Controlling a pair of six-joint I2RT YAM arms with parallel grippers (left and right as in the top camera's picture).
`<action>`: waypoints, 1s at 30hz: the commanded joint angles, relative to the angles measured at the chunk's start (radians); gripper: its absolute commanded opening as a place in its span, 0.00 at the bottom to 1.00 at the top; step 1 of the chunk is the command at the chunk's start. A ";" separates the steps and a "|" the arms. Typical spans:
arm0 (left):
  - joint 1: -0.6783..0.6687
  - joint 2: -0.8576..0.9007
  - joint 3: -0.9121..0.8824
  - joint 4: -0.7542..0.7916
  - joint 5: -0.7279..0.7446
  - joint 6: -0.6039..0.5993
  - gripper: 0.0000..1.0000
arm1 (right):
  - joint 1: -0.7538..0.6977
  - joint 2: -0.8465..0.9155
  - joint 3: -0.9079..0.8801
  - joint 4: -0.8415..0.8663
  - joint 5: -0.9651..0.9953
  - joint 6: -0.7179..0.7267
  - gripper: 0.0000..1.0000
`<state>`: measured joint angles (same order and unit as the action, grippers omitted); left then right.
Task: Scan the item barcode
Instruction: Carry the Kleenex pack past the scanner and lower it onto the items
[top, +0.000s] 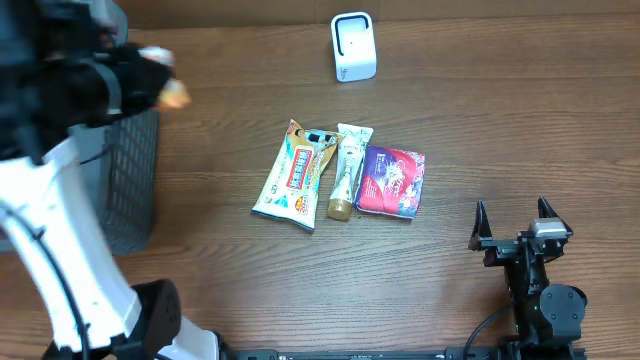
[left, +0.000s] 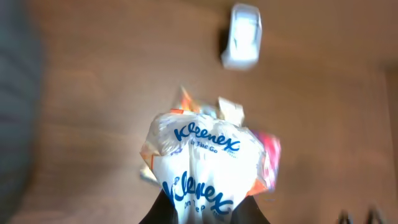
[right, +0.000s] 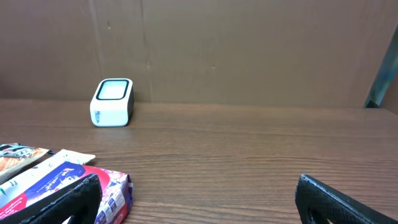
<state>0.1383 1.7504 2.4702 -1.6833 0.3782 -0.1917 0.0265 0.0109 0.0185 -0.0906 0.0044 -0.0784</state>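
My left gripper (left: 202, 210) is shut on a white Kleenex tissue pack (left: 202, 149) with blue lettering, held up in the air. In the overhead view that gripper (top: 138, 75) is at the far left, above the basket, and the pack (top: 160, 60) sticks out to its right. The white barcode scanner (top: 353, 46) stands at the back of the table, also visible in the left wrist view (left: 242, 36) and the right wrist view (right: 112, 102). My right gripper (top: 513, 225) rests open near the front right with nothing between its fingers (right: 68, 199).
A yellow-orange snack pack (top: 292, 175), a cream tube (top: 346, 170) and a purple-red pack (top: 391, 180) lie side by side mid-table. The purple-red pack (right: 106, 193) is by my right gripper's left finger. A grey mesh basket (top: 125, 185) stands at the left.
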 joint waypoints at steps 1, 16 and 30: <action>-0.127 0.017 -0.184 0.008 0.030 0.035 0.04 | -0.003 -0.008 -0.010 0.006 0.002 -0.001 1.00; -0.509 0.017 -0.924 0.624 -0.100 -0.166 0.04 | -0.003 -0.008 -0.010 0.006 0.002 -0.001 1.00; -0.536 0.076 -1.190 0.994 -0.229 -0.235 0.24 | -0.003 -0.008 -0.010 0.006 0.002 -0.001 1.00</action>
<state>-0.3977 1.8042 1.2922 -0.7055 0.1848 -0.4023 0.0265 0.0109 0.0185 -0.0902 0.0044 -0.0784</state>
